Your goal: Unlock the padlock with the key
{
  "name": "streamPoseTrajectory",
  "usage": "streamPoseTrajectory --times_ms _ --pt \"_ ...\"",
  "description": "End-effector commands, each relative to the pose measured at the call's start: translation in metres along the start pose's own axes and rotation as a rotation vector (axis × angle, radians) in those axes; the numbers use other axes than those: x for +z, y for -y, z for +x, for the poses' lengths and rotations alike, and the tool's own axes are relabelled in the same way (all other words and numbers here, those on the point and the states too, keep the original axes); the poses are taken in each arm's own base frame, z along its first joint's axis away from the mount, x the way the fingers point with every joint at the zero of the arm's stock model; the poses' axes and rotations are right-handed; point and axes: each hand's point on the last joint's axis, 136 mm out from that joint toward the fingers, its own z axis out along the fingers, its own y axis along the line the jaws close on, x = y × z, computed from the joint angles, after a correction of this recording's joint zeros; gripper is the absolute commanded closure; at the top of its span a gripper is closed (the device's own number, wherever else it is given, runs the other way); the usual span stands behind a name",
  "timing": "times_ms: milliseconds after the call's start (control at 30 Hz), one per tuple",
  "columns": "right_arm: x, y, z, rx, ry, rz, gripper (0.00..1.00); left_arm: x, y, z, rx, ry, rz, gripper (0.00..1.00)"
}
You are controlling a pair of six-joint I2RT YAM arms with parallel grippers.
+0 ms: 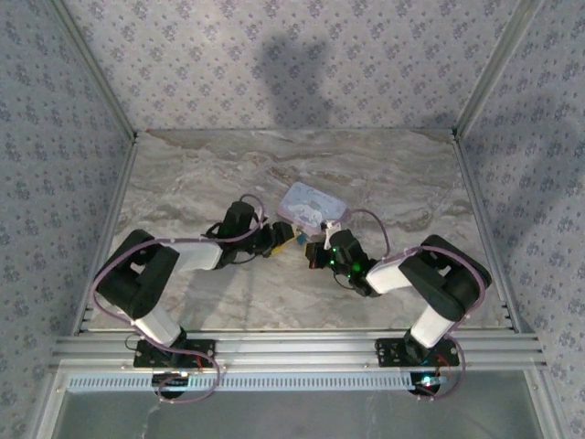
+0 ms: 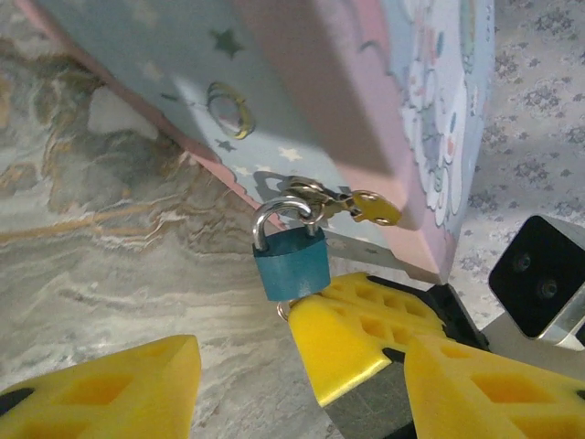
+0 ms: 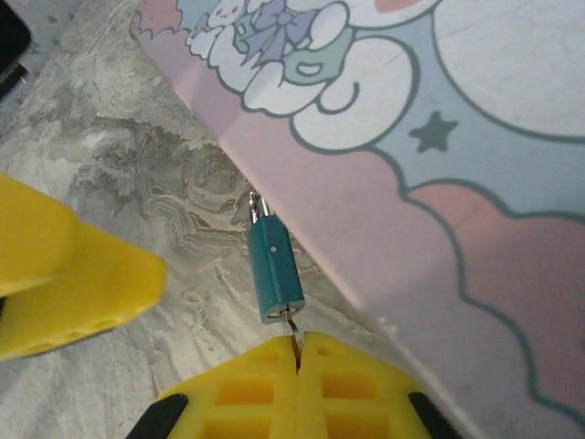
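Observation:
The small blue padlock [image 2: 291,261] hangs by its silvery shackle from the gold latch [image 2: 352,203] on the front of the cartoon-printed tin [image 2: 320,91]. My right gripper [image 3: 298,346] is shut on the key [image 3: 291,322], whose blade is in the keyhole at the bottom of the padlock [image 3: 274,270]. My left gripper [image 2: 302,357] is open, one finger on each side below the lock. The right gripper's shut fingers [image 2: 366,320] sit between them. From above, both grippers meet at the padlock [image 1: 300,236] by the tin's [image 1: 313,203] near edge.
The tin rests on the marble-patterned tabletop [image 1: 201,183], just beyond the two grippers. Patterned walls [image 1: 55,183] enclose the table on three sides. The left gripper's yellow finger [image 3: 73,283] shows at the left of the right wrist view.

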Motion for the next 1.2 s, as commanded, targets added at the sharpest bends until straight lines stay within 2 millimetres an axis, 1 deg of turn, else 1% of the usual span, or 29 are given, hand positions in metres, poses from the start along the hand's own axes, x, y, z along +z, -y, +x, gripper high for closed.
streamPoseTrajectory --times_ms 0,167,300,533,700,867,1067,1167 --pt "0.003 -0.013 -0.003 0.074 0.006 -0.034 1.00 0.001 0.019 -0.010 -0.044 0.050 0.105 0.42" --pt "0.004 -0.020 -0.006 0.108 0.012 -0.056 1.00 0.009 0.008 -0.009 -0.109 0.048 0.111 0.49" --pt "0.004 -0.024 -0.007 0.113 0.010 -0.069 1.00 0.015 0.005 -0.005 -0.127 0.037 0.115 0.52" --pt "0.004 -0.032 -0.011 0.134 0.017 -0.095 1.00 0.022 -0.001 -0.001 -0.141 0.024 0.100 0.54" --pt "0.005 -0.039 -0.014 0.159 0.014 -0.118 1.00 0.027 -0.003 0.000 -0.151 0.022 0.102 0.59" --pt "0.004 -0.045 -0.017 0.186 0.017 -0.139 1.00 0.028 -0.007 -0.003 -0.162 0.046 0.094 0.66" --pt "0.005 -0.046 -0.014 0.200 0.006 -0.138 1.00 0.028 -0.007 -0.008 -0.175 0.077 0.094 0.75" --pt "0.004 -0.045 -0.015 0.199 0.013 -0.139 1.00 0.027 -0.008 -0.008 -0.176 0.081 0.091 0.82"
